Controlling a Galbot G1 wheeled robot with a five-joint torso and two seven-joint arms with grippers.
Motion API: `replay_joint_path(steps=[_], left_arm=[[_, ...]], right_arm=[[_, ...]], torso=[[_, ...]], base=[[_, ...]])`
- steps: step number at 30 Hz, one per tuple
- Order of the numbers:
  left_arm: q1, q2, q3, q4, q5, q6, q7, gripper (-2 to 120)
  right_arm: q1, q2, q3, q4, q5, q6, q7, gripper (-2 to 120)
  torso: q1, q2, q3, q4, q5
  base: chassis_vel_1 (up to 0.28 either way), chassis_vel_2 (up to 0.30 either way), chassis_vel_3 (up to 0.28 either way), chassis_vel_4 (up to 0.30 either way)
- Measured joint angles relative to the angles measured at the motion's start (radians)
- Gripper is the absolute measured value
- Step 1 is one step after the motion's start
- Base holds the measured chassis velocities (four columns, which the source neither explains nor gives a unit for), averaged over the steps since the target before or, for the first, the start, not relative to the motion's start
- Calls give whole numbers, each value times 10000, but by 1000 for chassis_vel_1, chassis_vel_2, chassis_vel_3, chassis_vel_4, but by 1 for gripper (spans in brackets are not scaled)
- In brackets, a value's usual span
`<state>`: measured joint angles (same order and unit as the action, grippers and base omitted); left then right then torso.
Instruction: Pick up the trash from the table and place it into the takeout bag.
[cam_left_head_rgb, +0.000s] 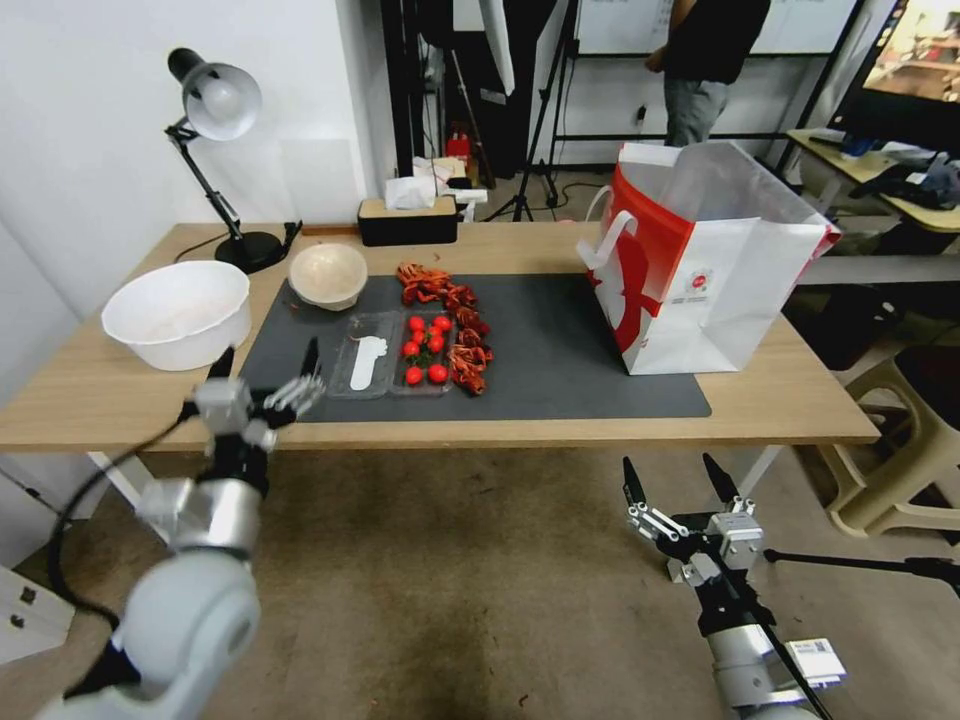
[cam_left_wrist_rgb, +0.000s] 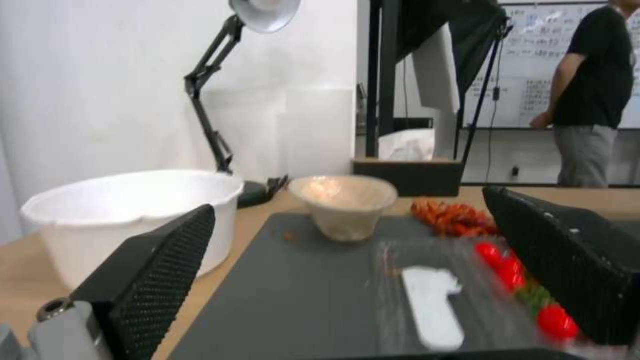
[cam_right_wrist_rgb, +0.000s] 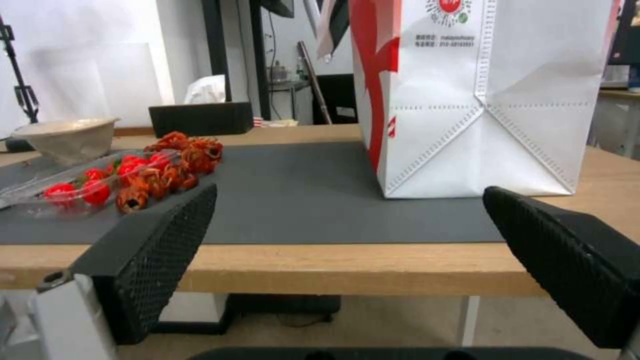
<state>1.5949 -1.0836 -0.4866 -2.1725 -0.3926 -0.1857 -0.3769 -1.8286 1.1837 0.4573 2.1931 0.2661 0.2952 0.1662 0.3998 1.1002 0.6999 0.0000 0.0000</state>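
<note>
On the dark mat of the table (cam_left_head_rgb: 790, 400) lies the trash: a beige bowl (cam_left_head_rgb: 327, 274), a clear plastic tray (cam_left_head_rgb: 392, 355) holding red cherry tomatoes, and a row of red crayfish shells (cam_left_head_rgb: 455, 325). The takeout bag (cam_left_head_rgb: 705, 265) stands upright and open at the mat's right end. My left gripper (cam_left_head_rgb: 267, 358) hovers open over the mat's front left corner, just short of the tray, with nothing between its fingers (cam_left_wrist_rgb: 153, 280). My right gripper (cam_left_head_rgb: 669, 465) hangs open just in front of the table's front edge, facing the bag (cam_right_wrist_rgb: 480, 100).
A large white bowl (cam_left_head_rgb: 177, 312) sits left of the mat, with a desk lamp (cam_left_head_rgb: 215, 105) behind it. A black tissue box (cam_left_head_rgb: 407, 220) stands at the back edge. A beige stool (cam_left_head_rgb: 900, 460) is at the right of the table.
</note>
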Motion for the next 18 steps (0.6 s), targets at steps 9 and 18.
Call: replay_joint_path(steps=[9,18], left_arm=[[702,-129,-268,271,127,-603,478,100],[-1533,1367,35,149,-1823,1510,726,100]], right_arm=[[-120,61,35,62,-43,56,-10,100],[21,-99,-190,69,-50,25,-18,100]], torso=[[0,-1,0,0,0],[3,-2,2,-7,-2]], base=[[0,0,0,0],[0,0,0,0]])
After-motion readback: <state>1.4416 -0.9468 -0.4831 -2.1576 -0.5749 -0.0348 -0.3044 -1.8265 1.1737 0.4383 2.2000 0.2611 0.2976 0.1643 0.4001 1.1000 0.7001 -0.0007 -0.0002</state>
